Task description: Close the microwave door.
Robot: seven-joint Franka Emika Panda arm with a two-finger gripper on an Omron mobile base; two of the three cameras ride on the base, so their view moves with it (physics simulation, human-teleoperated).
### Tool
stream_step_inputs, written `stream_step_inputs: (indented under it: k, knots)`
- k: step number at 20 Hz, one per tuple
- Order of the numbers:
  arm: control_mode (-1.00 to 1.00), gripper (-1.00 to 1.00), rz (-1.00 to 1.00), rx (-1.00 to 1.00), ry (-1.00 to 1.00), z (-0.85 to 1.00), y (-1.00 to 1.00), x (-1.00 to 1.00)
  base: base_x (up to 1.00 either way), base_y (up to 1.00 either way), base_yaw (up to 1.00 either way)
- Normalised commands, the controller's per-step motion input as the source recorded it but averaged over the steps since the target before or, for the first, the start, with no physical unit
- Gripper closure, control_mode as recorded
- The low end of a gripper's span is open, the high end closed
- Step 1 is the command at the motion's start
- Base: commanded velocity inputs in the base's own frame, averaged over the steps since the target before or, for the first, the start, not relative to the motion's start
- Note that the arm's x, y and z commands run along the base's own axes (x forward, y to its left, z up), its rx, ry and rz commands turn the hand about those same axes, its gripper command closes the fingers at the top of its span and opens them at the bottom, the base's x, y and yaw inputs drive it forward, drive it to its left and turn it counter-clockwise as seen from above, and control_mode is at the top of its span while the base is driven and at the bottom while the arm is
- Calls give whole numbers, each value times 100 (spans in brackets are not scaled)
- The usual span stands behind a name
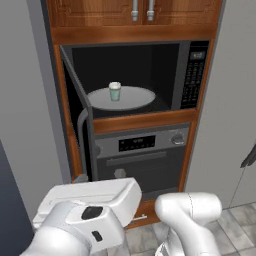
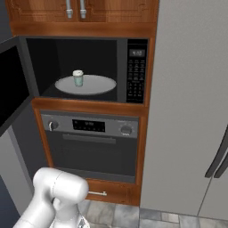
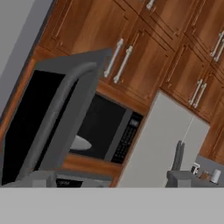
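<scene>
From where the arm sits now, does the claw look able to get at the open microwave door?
Probably yes. The microwave door stands swung wide open on the left of the microwave, its curved handle facing the hand camera, and nothing stands between them. The claw's tips sit low in that view.

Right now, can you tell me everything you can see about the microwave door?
The microwave door stands wide open, hinged on the left side of the microwave and swung out toward the robot. It is a grey-framed panel around a big black glass window, with a curved grey bar handle running along its free edge. It looks like metal and glass. Nothing touches it. Behind it, a small cup sits on the round turntable.
</scene>
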Motion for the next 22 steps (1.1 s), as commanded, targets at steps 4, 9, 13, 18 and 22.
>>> stream_step_inputs:
  k: [4, 9, 13, 18, 22]
  knots:
    - [-100, -100, -1, 0, -1, -23, 89, 64, 0, 0, 0]
    - [-100, -100, -9, 7, -4, -33, 26, 79, 0, 0, 0]
    - [-100, -100, -15, 0, -3, -20, -8, 51, 0, 0, 0]
    - [-100, -100, -29, 4, -25, 0, -63, -3, 0, 0, 0]
    - [-100, -100, -39, 3, -15, 0, -70, -2, 0, 0, 0]
